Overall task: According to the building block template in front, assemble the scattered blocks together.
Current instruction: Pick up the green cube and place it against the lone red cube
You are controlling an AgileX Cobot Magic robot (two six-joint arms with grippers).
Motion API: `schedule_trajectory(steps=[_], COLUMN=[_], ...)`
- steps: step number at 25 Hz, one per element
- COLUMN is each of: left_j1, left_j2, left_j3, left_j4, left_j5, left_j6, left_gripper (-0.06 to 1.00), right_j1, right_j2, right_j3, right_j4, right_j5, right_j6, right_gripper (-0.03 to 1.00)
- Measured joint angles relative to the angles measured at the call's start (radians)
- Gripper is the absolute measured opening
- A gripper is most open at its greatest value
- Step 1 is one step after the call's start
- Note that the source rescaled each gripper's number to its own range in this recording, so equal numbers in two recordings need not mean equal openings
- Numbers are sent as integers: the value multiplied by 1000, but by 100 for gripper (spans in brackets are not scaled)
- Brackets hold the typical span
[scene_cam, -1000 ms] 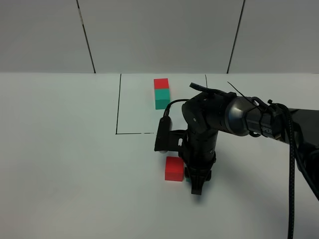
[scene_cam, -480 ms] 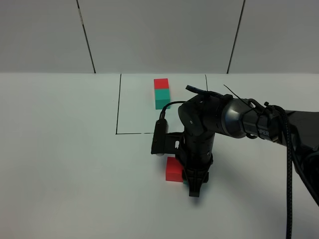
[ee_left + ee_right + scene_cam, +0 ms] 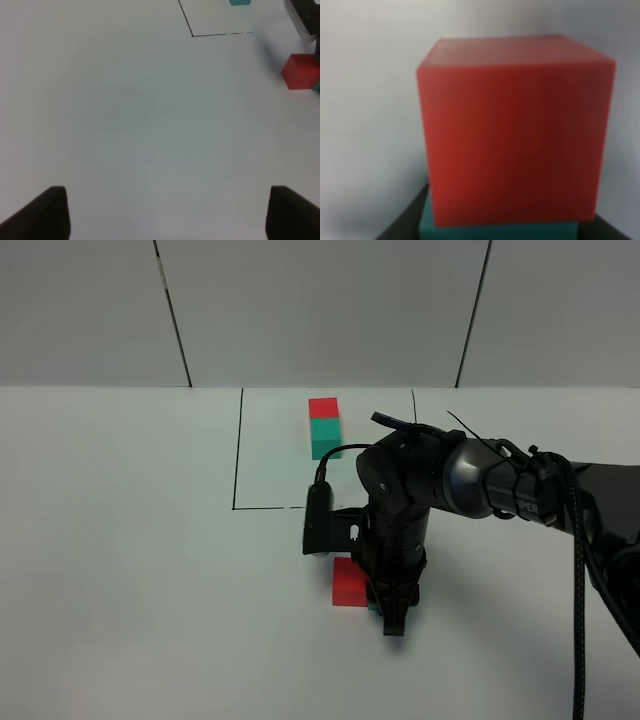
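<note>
The template, a small red cube [image 3: 323, 407] joined to a teal-green cube [image 3: 325, 436], sits at the back inside a black outline. The larger red cube [image 3: 349, 581] lies on the table in front of the outline; it fills the right wrist view [image 3: 515, 130] and shows in the left wrist view [image 3: 301, 71]. My right gripper [image 3: 392, 615] points down right beside it, shut on the teal-green cube [image 3: 497, 230]. That cube touches the red cube's side and shows only as a sliver in the high view [image 3: 372, 607]. My left gripper [image 3: 167, 215] is open and empty over bare table.
A thin black outline [image 3: 240, 450] marks a rectangle on the white table around the template. My right arm and its black cable [image 3: 585, 580] cross the right side of the table. A grey panelled wall stands behind.
My right arm has shifted slightly left, bringing the teal-green cube up against the red cube. The red cube and the template have not moved.
</note>
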Motion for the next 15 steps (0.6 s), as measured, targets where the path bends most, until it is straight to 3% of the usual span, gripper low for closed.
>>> schedule_trajectory(steps=[15], left_j1=[0], left_j2=[0], left_j3=[0], left_j4=[0], left_j5=[0], left_j6=[0], left_gripper=[68], right_j1=[14], right_j2=[0], right_j3=[-1], right_j4=[-14], right_j5=[-2], right_j6=[-98], right_gripper=[0])
